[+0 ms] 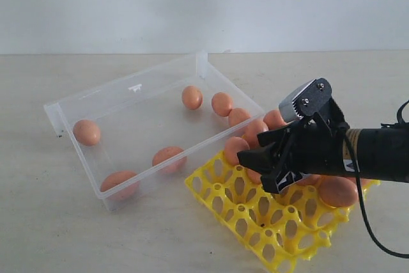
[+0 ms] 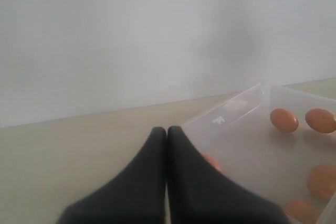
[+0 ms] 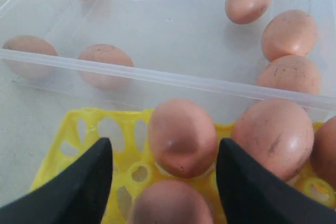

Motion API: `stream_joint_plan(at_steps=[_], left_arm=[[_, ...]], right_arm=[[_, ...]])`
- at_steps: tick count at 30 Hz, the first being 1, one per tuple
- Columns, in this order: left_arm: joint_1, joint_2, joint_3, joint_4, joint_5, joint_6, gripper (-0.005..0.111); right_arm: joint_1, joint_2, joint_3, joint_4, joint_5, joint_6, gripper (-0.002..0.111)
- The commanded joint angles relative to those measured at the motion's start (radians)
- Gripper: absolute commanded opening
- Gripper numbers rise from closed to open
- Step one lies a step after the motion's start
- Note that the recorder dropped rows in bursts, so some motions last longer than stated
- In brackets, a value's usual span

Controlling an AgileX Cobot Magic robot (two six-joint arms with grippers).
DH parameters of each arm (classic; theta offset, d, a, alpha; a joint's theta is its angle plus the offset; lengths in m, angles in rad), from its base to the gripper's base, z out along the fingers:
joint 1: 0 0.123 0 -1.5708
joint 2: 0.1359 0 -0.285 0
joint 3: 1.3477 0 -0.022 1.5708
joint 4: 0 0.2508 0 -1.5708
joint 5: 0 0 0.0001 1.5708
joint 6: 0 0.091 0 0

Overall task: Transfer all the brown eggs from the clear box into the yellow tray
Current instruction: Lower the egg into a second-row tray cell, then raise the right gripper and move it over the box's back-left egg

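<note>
**Exterior view, with both wrist views.** The clear box [image 1: 128,82] lies at centre left on the tabletop [image 1: 51,234]. The yellow tray [image 1: 289,211] lies at lower right, one edge just beside the box's near wall. Six brown eggs [image 1: 86,132] lie in the box, three toward its left end and three in a row at its right end. Other eggs sit in tray cups along the edge next to the box.

The right tool [image 3: 164,148] hangs over the tray, released, with its jaws spread. One egg [image 3: 182,137] stands in a cup between the fingers [image 3: 79,192], and a gap shows on each side of it. The left tool [image 2: 167,132] is clenched on nothing, held high and well away from the box.

**Step in hand, as judged:** an egg is set down and let go. Done well, the right tool rises straight up with its jaws kept wide. That way neither finger drags the seated egg or knocks its close neighbours. The row at the box's right end, nearest the tray, looks the easiest next pick.

**Hard to make out:**
- The arm [image 1: 383,155] and right tool cover the tray's middle in the exterior view, so the eggs there cannot be counted.
- The tray's lower corner is cut off by the frame edge.
- Whether the egg sits fully down in its cup is hidden by its own bulk and by a blurred egg in front of it.
- The left tool does not show in the exterior view.
</note>
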Motion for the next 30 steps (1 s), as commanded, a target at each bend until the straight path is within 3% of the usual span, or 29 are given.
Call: stream_joint_plan(at_steps=[1,6,12,14,17,19,22,25,30], left_arm=[[0.003,-0.002,-0.001,-0.021,-0.014,0.000,-0.004],[0.003,-0.002,-0.001,-0.152,0.066,0.000,-0.004],[0.003,-0.002,-0.001,-0.166,0.146,0.000,-0.004],[0.003,-0.002,-0.001,-0.166,0.145,0.000,-0.004],[0.003,-0.002,-0.001,-0.166,0.145,0.000,-0.004],[0.003,-0.002,-0.001,-0.166,0.145,0.000,-0.004],[0.003,-0.002,-0.001,-0.166,0.145,0.000,-0.004],[0.003,-0.002,-0.001,-0.166,0.145,0.000,-0.004],[0.003,-0.002,-0.001,-0.170,0.146,0.000,-0.004]], right_arm=[[-0.002,0.006,0.000,0.007,-0.013,-0.003,0.057],[-0.002,0.006,0.000,0.007,-0.013,0.005,0.057],[-0.002,-0.068,0.000,0.042,-0.130,0.054,0.054],[0.002,-0.115,-0.002,0.063,-0.210,0.063,0.041],[0.038,-0.210,-0.021,0.071,-0.262,0.054,0.004],[0.089,-0.269,-0.058,0.066,-0.219,0.054,0.000],[0.218,-0.324,-0.158,0.066,-0.052,0.047,0.000],[0.364,-0.332,-0.286,0.066,0.243,0.014,0.000],[0.594,-0.244,-0.580,0.066,1.047,-0.010,0.000]])
